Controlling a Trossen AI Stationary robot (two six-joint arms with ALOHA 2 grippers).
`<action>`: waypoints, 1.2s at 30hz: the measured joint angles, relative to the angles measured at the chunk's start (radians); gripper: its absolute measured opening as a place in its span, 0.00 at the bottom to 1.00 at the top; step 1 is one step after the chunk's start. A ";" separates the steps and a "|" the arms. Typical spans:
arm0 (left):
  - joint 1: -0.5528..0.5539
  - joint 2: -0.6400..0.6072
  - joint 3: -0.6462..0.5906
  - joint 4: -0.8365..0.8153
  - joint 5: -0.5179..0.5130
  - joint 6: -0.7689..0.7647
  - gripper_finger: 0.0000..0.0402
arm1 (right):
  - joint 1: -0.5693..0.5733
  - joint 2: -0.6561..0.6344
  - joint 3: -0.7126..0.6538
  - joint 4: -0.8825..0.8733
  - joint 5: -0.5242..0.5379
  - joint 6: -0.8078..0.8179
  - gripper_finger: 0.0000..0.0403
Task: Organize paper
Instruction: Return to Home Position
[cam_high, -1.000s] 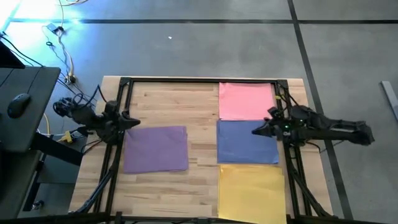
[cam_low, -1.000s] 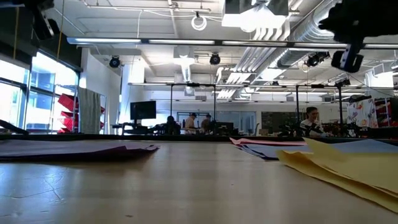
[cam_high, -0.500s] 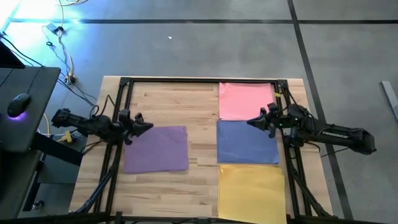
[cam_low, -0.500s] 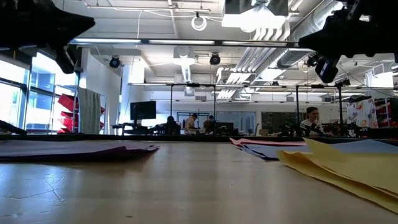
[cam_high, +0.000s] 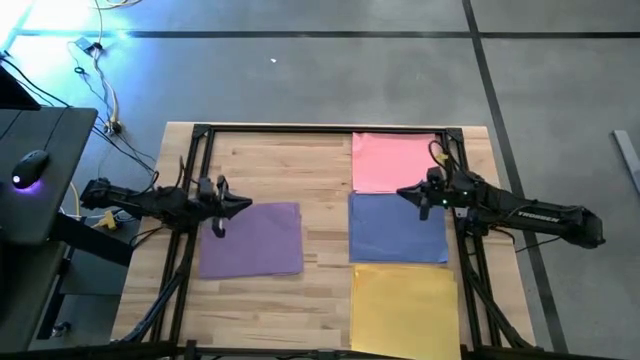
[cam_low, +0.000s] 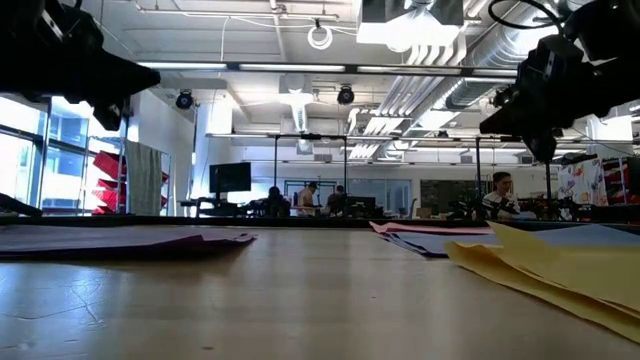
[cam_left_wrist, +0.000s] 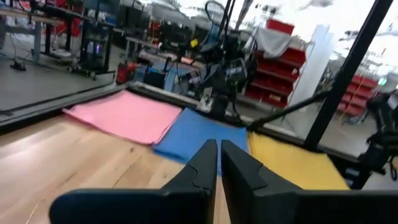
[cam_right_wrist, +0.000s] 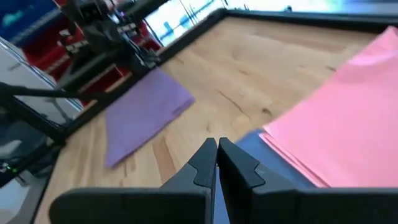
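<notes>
A: Layout?
B: Pink sheet 1 o'clock, blue sheet 3, yellow sheet 5, purple sheet 9.
A: End effectors?
B: Left end effector over purple's 12 o'clock edge, right end effector over blue's. Both narrow, empty.

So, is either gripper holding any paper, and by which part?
Nothing is held. The left gripper and right gripper are both shut and empty, up above the table; the purple sheet, blue sheet, pink sheet and yellow sheet lie on it.
</notes>
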 joint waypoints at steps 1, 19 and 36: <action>0.000 0.001 0.000 -0.003 0.001 0.000 0.00 | 0.000 0.000 0.000 -0.010 0.000 0.000 0.00; -0.001 0.005 0.002 -0.008 0.002 -0.001 0.00 | 0.056 -0.386 -0.153 0.135 0.013 -0.104 0.00; -0.001 0.014 0.002 -0.010 0.012 -0.001 0.00 | 0.190 -0.378 -0.156 0.140 -0.034 -0.561 0.00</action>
